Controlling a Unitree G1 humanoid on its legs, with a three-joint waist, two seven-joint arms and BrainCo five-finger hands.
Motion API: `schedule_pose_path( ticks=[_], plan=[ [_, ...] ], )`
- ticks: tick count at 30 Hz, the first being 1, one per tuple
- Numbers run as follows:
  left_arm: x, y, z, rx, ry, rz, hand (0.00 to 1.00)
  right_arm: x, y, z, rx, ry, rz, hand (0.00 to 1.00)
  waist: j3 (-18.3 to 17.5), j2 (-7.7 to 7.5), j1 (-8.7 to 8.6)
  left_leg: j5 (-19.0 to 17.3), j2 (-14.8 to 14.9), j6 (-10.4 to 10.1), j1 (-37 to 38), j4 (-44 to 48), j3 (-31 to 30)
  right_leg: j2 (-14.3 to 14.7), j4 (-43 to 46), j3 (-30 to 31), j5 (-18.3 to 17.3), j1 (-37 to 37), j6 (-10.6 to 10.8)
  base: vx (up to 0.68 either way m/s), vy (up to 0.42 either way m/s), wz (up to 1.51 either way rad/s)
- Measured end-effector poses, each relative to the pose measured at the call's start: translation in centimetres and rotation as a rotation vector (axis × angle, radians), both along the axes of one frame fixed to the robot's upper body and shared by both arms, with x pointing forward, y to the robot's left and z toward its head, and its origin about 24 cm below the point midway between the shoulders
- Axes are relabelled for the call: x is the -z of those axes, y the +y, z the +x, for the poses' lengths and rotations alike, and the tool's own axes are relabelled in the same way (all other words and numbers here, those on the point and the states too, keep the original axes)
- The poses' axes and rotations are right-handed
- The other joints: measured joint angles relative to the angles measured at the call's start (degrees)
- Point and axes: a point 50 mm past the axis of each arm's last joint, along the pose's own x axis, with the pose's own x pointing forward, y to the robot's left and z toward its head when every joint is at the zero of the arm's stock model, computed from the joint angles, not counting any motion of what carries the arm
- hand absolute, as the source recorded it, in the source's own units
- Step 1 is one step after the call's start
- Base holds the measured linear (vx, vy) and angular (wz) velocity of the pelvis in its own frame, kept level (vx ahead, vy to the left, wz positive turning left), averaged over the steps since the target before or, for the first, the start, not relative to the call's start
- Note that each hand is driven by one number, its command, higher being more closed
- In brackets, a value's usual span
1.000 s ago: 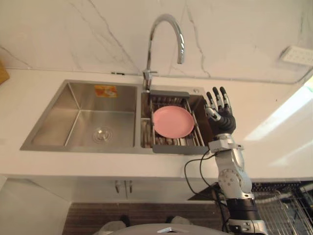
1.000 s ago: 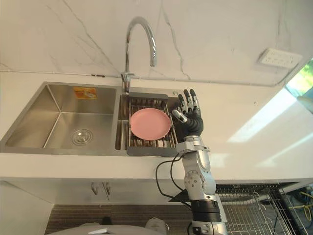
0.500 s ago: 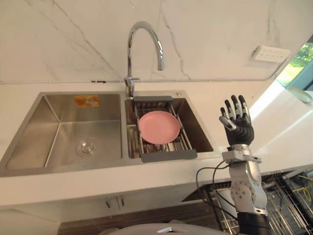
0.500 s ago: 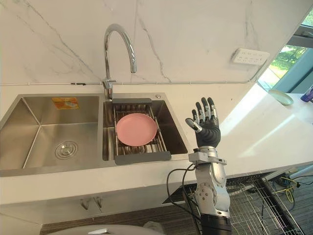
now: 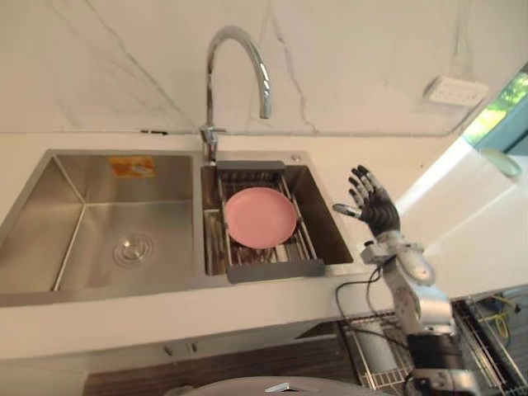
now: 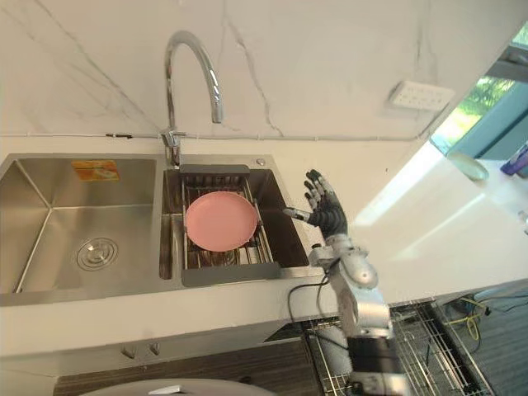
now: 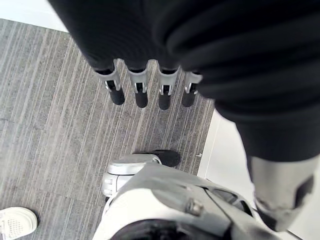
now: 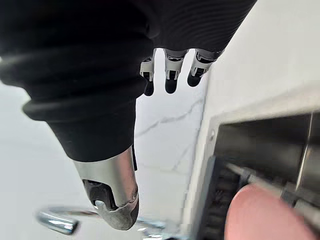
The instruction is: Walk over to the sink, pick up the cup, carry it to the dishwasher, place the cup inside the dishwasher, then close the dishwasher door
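My right hand [image 5: 375,210] is raised over the white counter just right of the sink [image 5: 91,223]. It is open, with fingers spread and leaning towards the right bowl. In that bowl a pink plate [image 5: 260,217] lies on a grey-framed wire rack [image 5: 276,268]. The right wrist view shows the straight fingers [image 8: 171,75] with nothing in them, and the plate's edge [image 8: 265,215] beyond. My left hand [image 7: 141,92] hangs open above the grey floor.
A tall curved tap [image 5: 235,49] stands behind the sink, and the left bowl holds only its drain [image 5: 132,247]. A pulled-out wire rack [image 6: 429,355] shows below the counter at the lower right. A small dish [image 6: 469,167] sits far right. A white shoe [image 7: 15,222] is on the floor.
The whole view has shifted as the camera moved. My right hand has tilted left and come closer to the sink's right rim, staying open.
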Motion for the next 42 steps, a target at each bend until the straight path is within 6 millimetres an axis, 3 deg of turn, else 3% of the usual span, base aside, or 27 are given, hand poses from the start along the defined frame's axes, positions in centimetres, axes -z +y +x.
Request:
schedule_pose_path(
  ticks=[2,4,7,11,22,34,42],
  plan=[
    [0.0,-0.1,0.0,0.002,0.0,-0.003,0.0,-1.6,0.1,0.8,-0.039,-0.018,-0.189,0.0,-0.3,0.47,-0.01,0.1,0.0,-0.1,0.2,0.0,0.2,0.0,0.0,-0.4,0.0,0.1,0.0,0.06,0.028,0.03],
    [0.0,0.1,0.3,0.009,-0.009,-0.005,0.0,-3.4,0.8,1.6,-0.108,-0.042,-0.342,0.0,-0.3,0.0,-0.03,0.1,0.1,-0.2,0.3,0.0,0.0,0.1,0.0,-0.9,0.0,0.3,0.0,0.01,0.012,0.02],
    [-0.1,0.2,0.3,0.0,-0.007,-0.008,0.0,-3.6,1.3,1.7,-0.163,-0.027,-0.423,0.0,-0.5,-0.42,0.39,0.2,0.1,-0.3,0.3,0.0,-0.4,0.0,0.0,-1.3,0.0,0.5,0.0,0.0,0.026,0.08],
    [-0.1,0.4,0.1,-0.009,0.012,-0.011,0.0,-2.2,3.4,1.6,-0.295,0.01,-0.546,0.0,-0.5,-0.79,0.67,0.4,0.1,-0.3,0.5,0.0,-1.0,-0.1,0.0,-2.4,0.0,1.2,0.0,-0.02,0.022,0.05],
    [-0.1,0.5,-0.1,-0.016,0.014,-0.021,0.0,1.4,5.4,1.3,-0.433,0.101,-0.819,0.0,-0.8,-1.36,1.48,1.0,0.2,-0.2,-0.3,0.0,-2.2,-0.2,0.0,-4.3,0.1,1.4,-0.1,0.0,0.017,0.08],
    [-0.1,0.6,0.2,0.005,0.015,-0.018,0.0,3.6,5.5,1.4,-0.414,0.136,-0.989,0.0,-0.9,-1.57,2.57,1.6,0.1,-0.1,-0.7,-0.1,-3.9,-0.2,0.0,-5.6,0.1,2.1,-0.2,0.01,0.015,0.07],
    [-0.2,0.6,0.3,0.007,0.029,-0.022,0.0,5.2,7.5,1.0,-0.456,0.112,-1.079,0.0,-0.8,-1.55,2.72,1.3,-0.2,0.0,-0.7,-0.1,-4.2,-0.5,0.1,-6.8,-0.2,2.4,-0.2,0.0,0.003,0.03]
  ],
)
